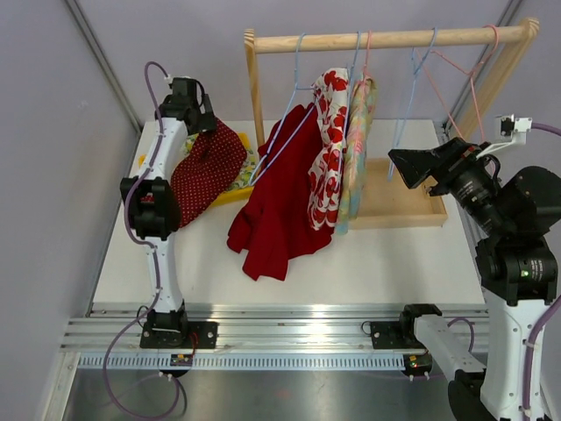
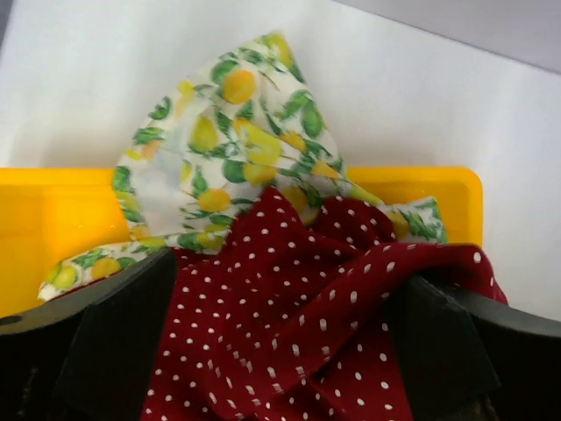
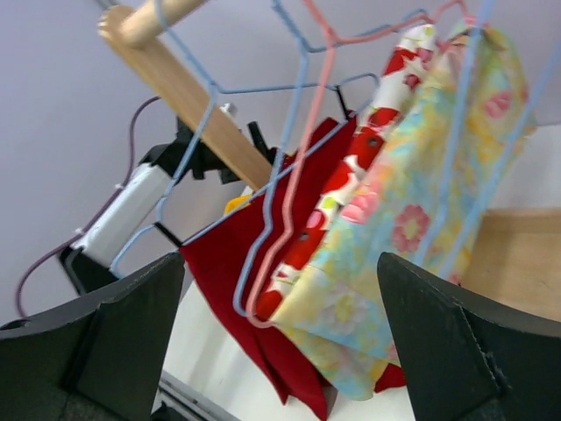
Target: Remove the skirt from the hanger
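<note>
A dark red skirt with white dots [image 1: 206,171] hangs and drapes below my left gripper [image 1: 200,118], over a yellow bin [image 1: 230,198]. In the left wrist view the skirt [image 2: 298,298] lies between the wide-apart fingers of the left gripper [image 2: 280,351], which is open. Under it a lemon-print garment [image 2: 219,149] lies in the yellow bin [image 2: 53,228]. My right gripper [image 1: 399,162] is open and empty, raised to the right of the hanging clothes; in its wrist view the right gripper [image 3: 280,342] faces the hangers.
A wooden rack [image 1: 386,39] carries a plain red garment [image 1: 280,202] on a blue hanger, a red-and-white floral one [image 1: 329,149] and a pastel floral one [image 1: 358,149]. Empty blue [image 1: 412,88] and pink [image 1: 465,79] hangers hang at the right. The rack's wooden base [image 1: 399,206] lies below.
</note>
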You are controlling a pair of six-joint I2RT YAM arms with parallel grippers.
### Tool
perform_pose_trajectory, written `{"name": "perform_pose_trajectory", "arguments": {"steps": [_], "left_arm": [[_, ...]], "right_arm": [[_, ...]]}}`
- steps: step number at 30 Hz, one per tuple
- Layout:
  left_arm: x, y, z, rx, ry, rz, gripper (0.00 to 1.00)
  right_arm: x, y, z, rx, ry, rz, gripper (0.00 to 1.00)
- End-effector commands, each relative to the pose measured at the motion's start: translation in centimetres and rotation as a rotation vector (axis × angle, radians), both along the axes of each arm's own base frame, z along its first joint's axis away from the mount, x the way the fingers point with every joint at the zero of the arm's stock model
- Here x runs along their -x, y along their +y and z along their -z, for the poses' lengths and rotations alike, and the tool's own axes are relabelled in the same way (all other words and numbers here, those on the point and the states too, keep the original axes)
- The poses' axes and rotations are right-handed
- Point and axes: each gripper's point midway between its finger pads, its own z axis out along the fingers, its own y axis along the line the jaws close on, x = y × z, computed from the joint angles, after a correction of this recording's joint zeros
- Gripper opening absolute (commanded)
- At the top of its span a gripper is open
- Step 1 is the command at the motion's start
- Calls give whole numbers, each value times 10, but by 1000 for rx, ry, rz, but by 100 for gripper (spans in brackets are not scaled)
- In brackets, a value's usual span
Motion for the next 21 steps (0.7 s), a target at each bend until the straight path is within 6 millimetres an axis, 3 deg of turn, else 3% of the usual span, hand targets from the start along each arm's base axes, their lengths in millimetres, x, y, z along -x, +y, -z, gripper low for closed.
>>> {"name": "perform_pose_trajectory", "arguments": {"steps": [1,3,4,5,6,7,8,9,10,11,12,13,14,15,19,21], "left_arm": [[29,28,-57,-22,-22,-154,99],[39,29,-90,-17,-136,-169,99],[59,26,-57,-20,-69,-161,99],[82,25,-108,9,-193,-152,99],[88,22,-116,27,-247,-141,99],[106,18,-106,33,-228,-128,99],[126,13,-131,62,-291,-106,99],[138,9,-137,75,-304,-85,99],[150,3,-138,92,-301,-65,99],[164,-3,-124,97,-266,-50,99],[185,-6,-142,104,-313,-24,99],[197,-20,-141,90,-318,4,99],[211,-25,-134,67,-309,24,99],[228,-29,-146,61,-354,44,99],[271,-46,-147,50,-370,95,99],[287,-48,-136,48,-334,107,99]], "right_arm": [[-9,19,-18,-4,-21,-128,100],[-9,20,-33,6,-53,-140,99],[-19,22,-33,5,-40,-146,99],[-21,23,-37,5,-46,-154,99],[-22,24,-49,3,-76,-163,99],[-26,26,-52,-1,-76,-173,99],[-39,27,-49,-6,-56,-178,98],[-41,26,-58,-4,-76,-172,95],[-54,27,-54,-6,-55,-170,92],[-60,26,-54,-3,-55,-163,91],[-64,27,-59,-4,-61,-165,89],[-68,28,-58,10,-60,-168,86],[-85,28,-50,16,-24,-158,82],[-88,28,-53,24,-23,-149,81],[-117,38,-39,50,19,-152,79],[-121,41,-39,56,22,-149,79]]}}
